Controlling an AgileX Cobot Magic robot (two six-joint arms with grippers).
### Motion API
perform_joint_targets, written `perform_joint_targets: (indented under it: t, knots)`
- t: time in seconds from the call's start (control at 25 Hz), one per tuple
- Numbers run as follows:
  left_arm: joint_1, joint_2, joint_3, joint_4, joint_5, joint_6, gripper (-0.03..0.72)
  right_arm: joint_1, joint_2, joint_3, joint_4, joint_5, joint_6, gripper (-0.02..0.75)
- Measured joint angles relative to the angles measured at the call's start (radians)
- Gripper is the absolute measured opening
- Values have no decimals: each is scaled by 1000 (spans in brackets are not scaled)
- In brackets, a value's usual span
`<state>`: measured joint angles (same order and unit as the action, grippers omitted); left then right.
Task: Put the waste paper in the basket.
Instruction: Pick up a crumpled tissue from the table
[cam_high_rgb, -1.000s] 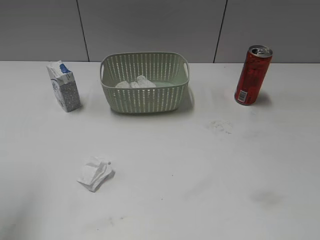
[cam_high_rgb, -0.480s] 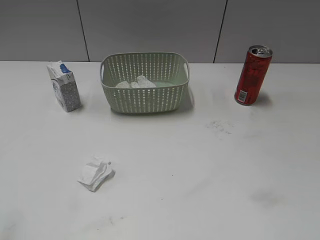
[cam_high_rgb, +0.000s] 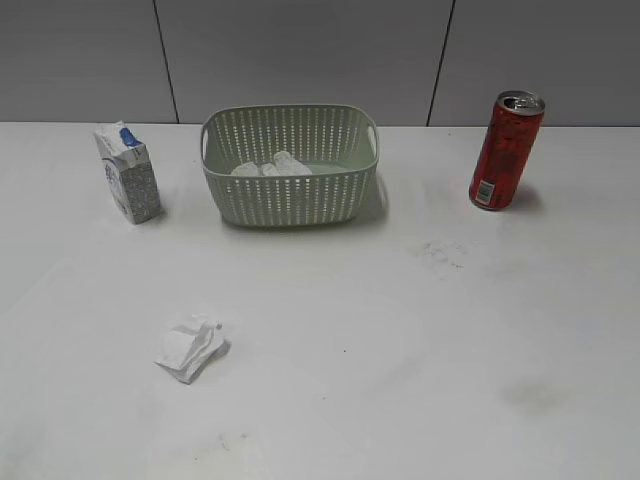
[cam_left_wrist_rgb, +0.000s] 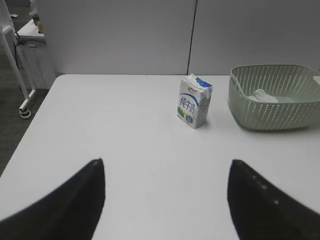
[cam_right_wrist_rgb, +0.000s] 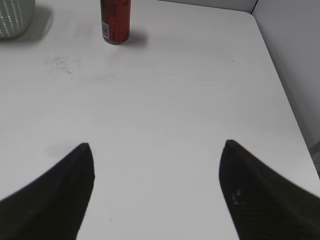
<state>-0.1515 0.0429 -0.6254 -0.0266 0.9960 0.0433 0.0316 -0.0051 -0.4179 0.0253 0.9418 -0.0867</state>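
Currently, with both pincers spread empty, the left pincer should descend squarely over the remaining waste paper on the desk, then carry it to the basket.

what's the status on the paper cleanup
Left gripper, right gripper open, empty. One paper wad on table, others in basket. Path clear.

Shadow on the desk: the faint grey shade you had at the lower left of the exterior view a second ago is still there; that corner doesn't yet read evenly pale.
Loose paper wad: its outline looks marginally different to you, though too slight to call a move.
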Motion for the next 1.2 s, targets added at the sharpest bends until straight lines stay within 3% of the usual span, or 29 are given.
perform_joint_targets:
  t: [0.44,0.8,1.0,1.2]
  knots:
    - [0,-47,114,0,72,-1,573,0,0,0,-1,-1,0,589]
    - [0,-47,123,0,55,-1,558,0,0,0,-1,0,0,589]
    - [0,-25,56,0,-27,3,558,0,0,0,-1,0,0,589]
    - [0,146,-27,0,-93,24,558,0,0,0,-1,0,0,589]
